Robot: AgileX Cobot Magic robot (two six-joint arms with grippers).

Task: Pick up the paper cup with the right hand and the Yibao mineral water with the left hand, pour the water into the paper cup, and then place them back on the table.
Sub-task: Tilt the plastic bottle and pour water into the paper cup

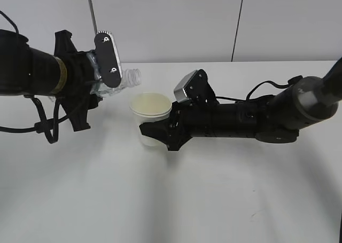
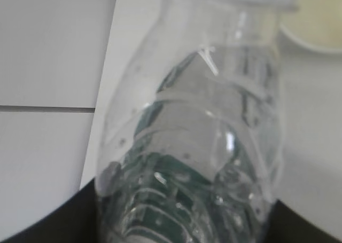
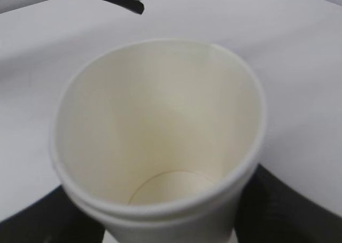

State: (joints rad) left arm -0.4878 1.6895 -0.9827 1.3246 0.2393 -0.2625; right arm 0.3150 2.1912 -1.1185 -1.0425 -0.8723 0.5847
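Yibao mineral water (image 1: 120, 80) is clamped by left hand (image 1: 93, 88), tipped toward 3 o'clock; paper cup (image 1: 151, 117) is gripped by right hand (image 1: 160, 132). Neck should be centred over rim before tilting further.

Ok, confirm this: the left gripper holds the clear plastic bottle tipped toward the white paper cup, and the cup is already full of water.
Wrong on the fill. The right wrist view shows the white paper cup dry, its bare bottom visible. The rest holds: the left gripper holds the clear plastic bottle tipped toward it.
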